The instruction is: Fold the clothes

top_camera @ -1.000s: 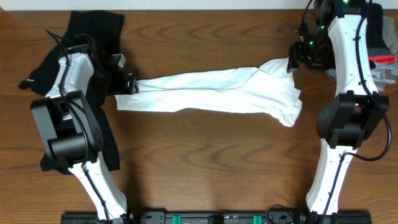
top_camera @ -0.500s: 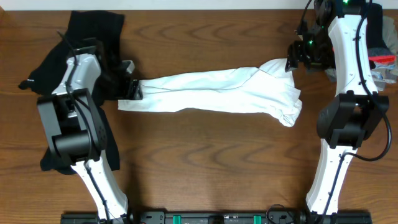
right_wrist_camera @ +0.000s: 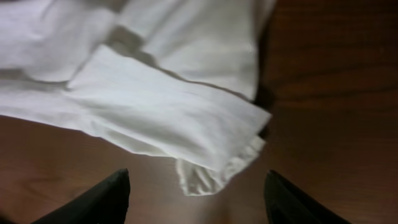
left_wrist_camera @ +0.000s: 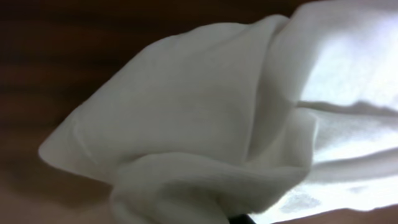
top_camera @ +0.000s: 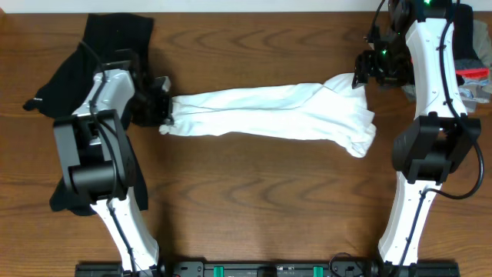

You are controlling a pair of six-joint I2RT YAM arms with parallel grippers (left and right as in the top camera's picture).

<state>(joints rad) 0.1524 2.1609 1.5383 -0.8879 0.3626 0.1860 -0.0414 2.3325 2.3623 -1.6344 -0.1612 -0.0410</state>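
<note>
Left pincer [top_camera: 164, 115] now gripping one T-shirt [top_camera: 269, 112]

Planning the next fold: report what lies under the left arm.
A black garment lies under the left arm, showing above and beside it. The arm hides its middle.

I work at a robot lab bench, not in a home: a wood-grain table [top_camera: 254, 177], my white left arm [top_camera: 108, 88] and right arm [top_camera: 430, 54] rising from a black rail [top_camera: 254, 269], cables [top_camera: 463, 188] looping, and a heap of laundry [top_camera: 473, 73] at the edge.
</note>
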